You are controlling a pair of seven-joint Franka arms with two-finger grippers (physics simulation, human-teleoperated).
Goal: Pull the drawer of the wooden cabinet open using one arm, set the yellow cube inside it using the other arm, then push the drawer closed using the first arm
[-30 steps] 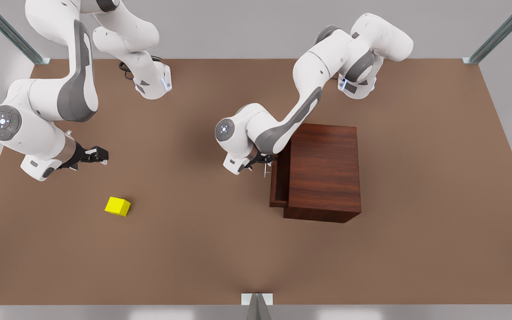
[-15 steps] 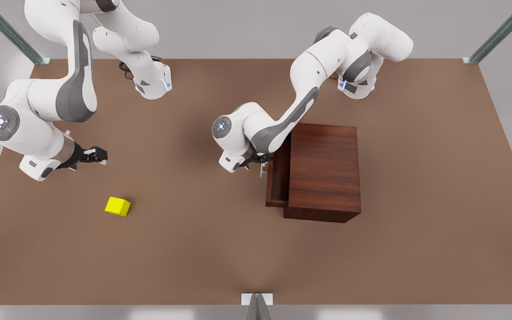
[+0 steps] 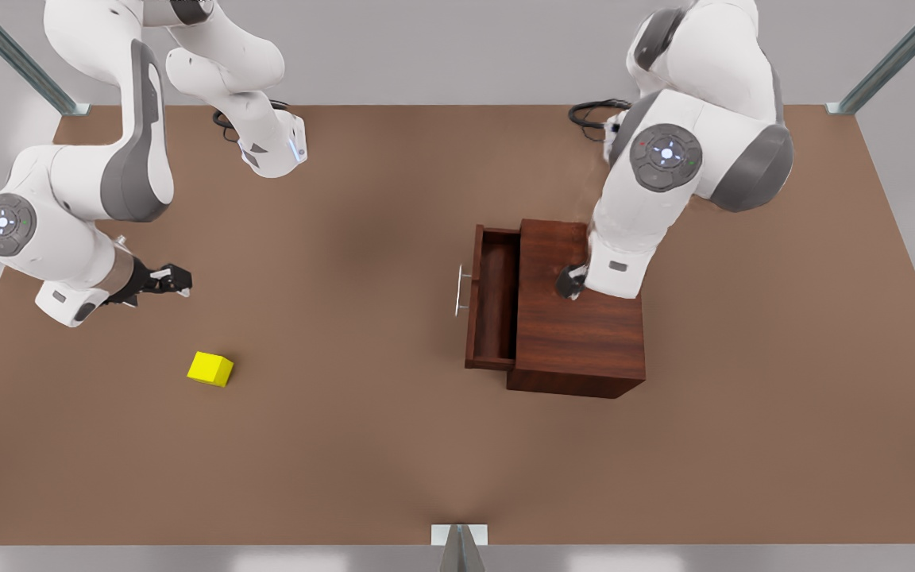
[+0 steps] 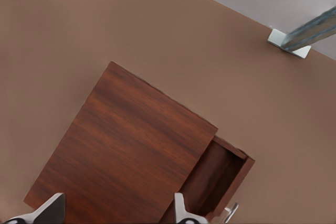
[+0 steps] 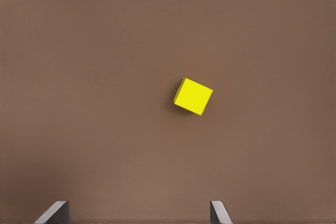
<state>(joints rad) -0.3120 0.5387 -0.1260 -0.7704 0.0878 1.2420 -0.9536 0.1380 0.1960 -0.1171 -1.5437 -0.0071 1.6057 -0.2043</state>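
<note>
Front view, from above: the brown table (image 3: 346, 461) carries the wooden cabinet (image 3: 581, 334) toward the front view's right, with the drawer (image 3: 493, 298) standing pulled out toward the front view's left, empty, its silver handle (image 3: 461, 289) free of any grip. One arm (image 3: 668, 159) rises over the cabinet top, and its left end effector (image 4: 116, 214), seen from its own wrist camera, hangs above the cabinet with fingers spread and nothing between them. The other arm (image 3: 68, 206) waits at the front view's left; its right end effector (image 3: 175, 278) points at bare table, and the right wrist view shows its two fingertips parted, well above the yellow cube (image 3: 210, 369). The cube rests on the table, well apart from the drawer. Judged risks: the cube sits turned relative to the fingertips, so an unaligned descent could pinch its corners and let it twist or slip; a careless carry could clip the drawer's front wall or handle and nudge the drawer back in
</note>
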